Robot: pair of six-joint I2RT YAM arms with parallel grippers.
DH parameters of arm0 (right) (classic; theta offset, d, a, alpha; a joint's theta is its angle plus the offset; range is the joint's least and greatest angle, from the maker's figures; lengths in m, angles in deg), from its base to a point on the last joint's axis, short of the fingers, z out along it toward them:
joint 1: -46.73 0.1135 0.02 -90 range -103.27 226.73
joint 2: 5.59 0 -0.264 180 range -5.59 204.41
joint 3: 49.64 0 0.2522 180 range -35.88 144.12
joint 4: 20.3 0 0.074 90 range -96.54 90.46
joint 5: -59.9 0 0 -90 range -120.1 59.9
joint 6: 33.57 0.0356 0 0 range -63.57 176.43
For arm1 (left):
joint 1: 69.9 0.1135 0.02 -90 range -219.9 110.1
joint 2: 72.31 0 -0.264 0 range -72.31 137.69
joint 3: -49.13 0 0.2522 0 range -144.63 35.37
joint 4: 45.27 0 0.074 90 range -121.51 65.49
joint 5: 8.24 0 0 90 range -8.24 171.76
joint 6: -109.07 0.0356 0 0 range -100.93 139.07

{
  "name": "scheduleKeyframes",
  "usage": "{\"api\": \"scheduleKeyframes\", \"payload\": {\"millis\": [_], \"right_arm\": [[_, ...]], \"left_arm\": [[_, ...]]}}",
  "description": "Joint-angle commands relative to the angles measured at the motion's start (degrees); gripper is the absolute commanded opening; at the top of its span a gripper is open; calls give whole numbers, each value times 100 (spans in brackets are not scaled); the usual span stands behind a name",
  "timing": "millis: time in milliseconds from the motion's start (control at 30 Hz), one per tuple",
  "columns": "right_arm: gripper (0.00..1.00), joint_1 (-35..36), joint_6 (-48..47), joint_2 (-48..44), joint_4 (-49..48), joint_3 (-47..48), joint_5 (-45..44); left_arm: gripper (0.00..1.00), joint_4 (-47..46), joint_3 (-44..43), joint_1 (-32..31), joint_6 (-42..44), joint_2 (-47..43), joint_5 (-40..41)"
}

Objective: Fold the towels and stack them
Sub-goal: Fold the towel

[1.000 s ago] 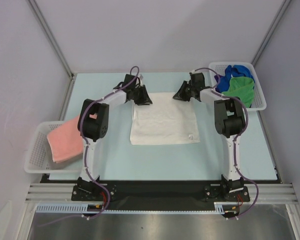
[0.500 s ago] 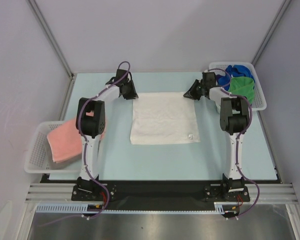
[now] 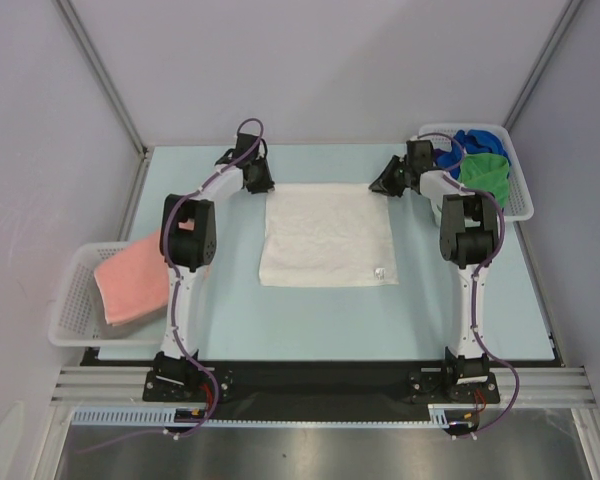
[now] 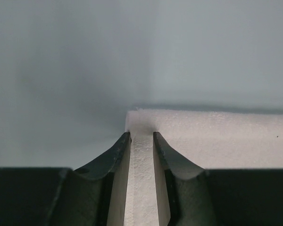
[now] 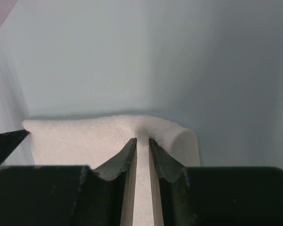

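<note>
Tabletop: pale blue tabletop inside grey walls, with a white basket at each side.
White towel: the white towel lies spread flat at the centre, its small tag at the 5 o'clock corner.
Long axis: slightly wider than deep, so it runs 9 to 3 o'clock; the far edge lies along that line.
Left pincer: the left pincer sits at the towel's 11 o'clock corner, its gap narrow and filled with white cloth; it is opening and letting go of that corner.
Right pincer: the right pincer sits at the 1 o'clock corner, also narrow, with cloth humped up beside its fingers, but it is opening and letting the cloth go.
Key relation: the body of the towel lies toward 6 o'clock from both pincers, and each arm has its own corner, so neither is nearer. A fold would probably carry the far edge toward 6 o'clock.
Other towels: the pink towel lies in the basket at 9 o'clock; the blue towel and green towel are heaped unfolded in the basket at 2 o'clock.
Progress: probably early.
</note>
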Motion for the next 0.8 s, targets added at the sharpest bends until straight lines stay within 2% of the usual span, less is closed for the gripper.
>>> {"api": "scheduleKeyframes", "payload": {"millis": [0, 267, 567, 767], "right_arm": [[24, -71, -182, -89, 102, 271, -301], [27, -27, -621, -519, 418, 456, -1143], [29, 122, -991, -713, 603, 570, -1733], [33, 219, -1220, -643, 779, 676, -2033]], "left_arm": [[31, 37, -259, 3, 88, 105, 228], [36, 142, -250, -50, 141, 96, 518], [45, 10, -48, -85, 229, -273, 650], [46, 177, -241, -85, 361, -185, 677]]}}
